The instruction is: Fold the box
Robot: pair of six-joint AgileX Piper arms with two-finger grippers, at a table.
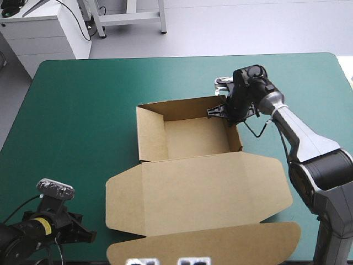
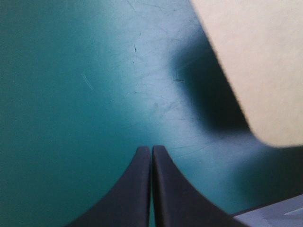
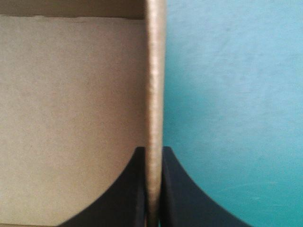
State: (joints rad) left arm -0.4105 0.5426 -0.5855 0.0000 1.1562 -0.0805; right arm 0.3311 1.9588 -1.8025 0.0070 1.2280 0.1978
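The brown box (image 1: 193,160) stands as an open tray in the middle of the table, its walls up and its lid lying flat toward the near edge. My right gripper (image 1: 230,114) points down at the tray's far right corner, shut on the right wall. In the right wrist view that wall (image 3: 155,94) runs edge-on between my black fingers (image 3: 152,189), tray floor on one side, teal-green cover on the other. My left gripper (image 2: 152,156) is shut and empty above bare cover near the front left corner (image 1: 83,234). A rounded lid corner (image 2: 255,66) lies ahead of it.
The lid's front flap (image 1: 209,243) reaches the table's near edge. Bare teal-green cover (image 1: 77,110) spreads to the left of and behind the box.
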